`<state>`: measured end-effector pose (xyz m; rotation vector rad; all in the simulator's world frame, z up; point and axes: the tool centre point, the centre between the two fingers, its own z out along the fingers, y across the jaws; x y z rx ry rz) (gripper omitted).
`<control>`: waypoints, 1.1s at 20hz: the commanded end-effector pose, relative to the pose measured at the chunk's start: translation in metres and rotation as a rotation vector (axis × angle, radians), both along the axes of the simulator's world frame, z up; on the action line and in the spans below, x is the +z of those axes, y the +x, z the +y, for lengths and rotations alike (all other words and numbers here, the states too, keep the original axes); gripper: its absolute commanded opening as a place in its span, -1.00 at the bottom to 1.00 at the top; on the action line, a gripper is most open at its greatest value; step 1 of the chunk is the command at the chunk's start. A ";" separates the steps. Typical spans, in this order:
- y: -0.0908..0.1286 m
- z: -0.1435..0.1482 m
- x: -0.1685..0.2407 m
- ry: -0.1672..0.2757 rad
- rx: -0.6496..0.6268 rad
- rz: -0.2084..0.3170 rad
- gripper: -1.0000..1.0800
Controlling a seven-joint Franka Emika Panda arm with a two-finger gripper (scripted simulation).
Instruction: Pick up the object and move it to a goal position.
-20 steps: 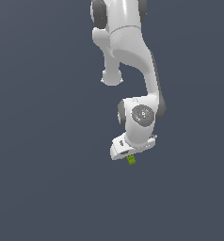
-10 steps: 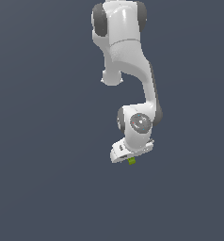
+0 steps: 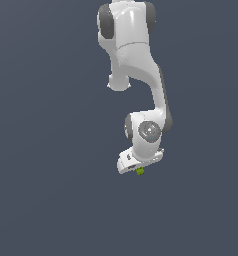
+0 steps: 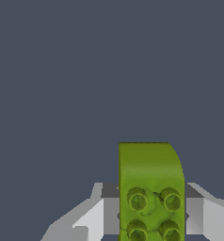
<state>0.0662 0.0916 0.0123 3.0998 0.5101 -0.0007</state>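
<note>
Wrist view: block between closed jaws

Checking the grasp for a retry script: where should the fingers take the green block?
Across its two long flat sides, as the gripper has it now. The block is narrow with a studded face, so come from that face and let the fingers press on the smooth parallel sides.

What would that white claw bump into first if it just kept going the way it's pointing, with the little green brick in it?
Nothing that shows. The gripper is shut on the green block, and beyond it the wrist view shows only plain grey, with no object ahead. How far off that grey surface lies cannot be judged.
</note>
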 end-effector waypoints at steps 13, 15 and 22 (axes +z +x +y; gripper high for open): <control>-0.013 -0.016 0.004 0.000 0.000 0.000 -1.00; -0.019 -0.023 0.006 0.000 0.000 0.000 -1.00; -0.049 -0.060 0.014 0.000 0.000 0.000 -1.00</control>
